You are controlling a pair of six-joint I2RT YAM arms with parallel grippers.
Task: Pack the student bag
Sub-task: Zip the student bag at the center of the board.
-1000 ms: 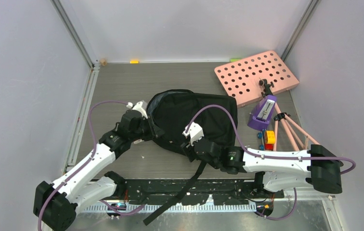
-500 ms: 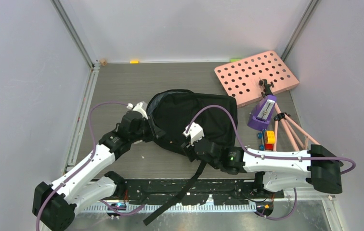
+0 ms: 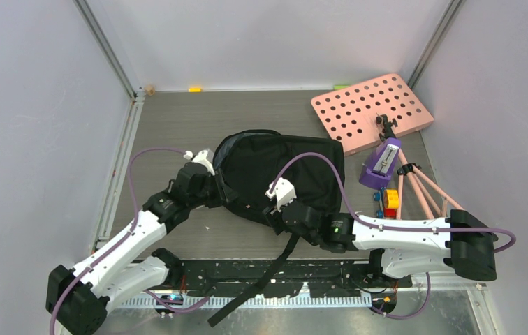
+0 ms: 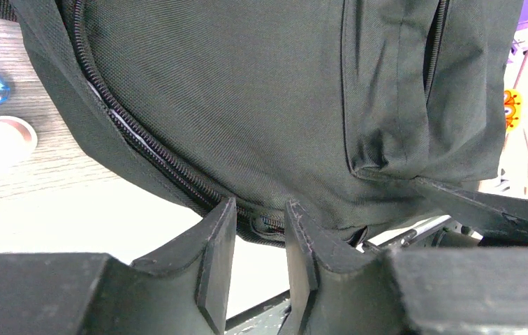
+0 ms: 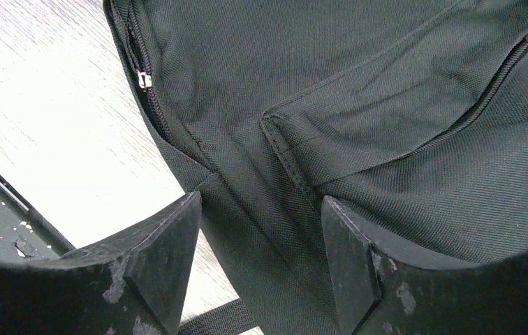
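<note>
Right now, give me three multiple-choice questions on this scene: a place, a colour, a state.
1. Where is the pink board? A. far right corner of the table B. near left edge C. dead centre
2. The student bag is what colour? A. blue B. black C. white
3. How do the right jaws stand? A. shut tight B. out of view C. open over the bag
Answers: A, it sits by the far right wall; B, black fabric in every view; C, a wide gap, nothing pinched.
</note>
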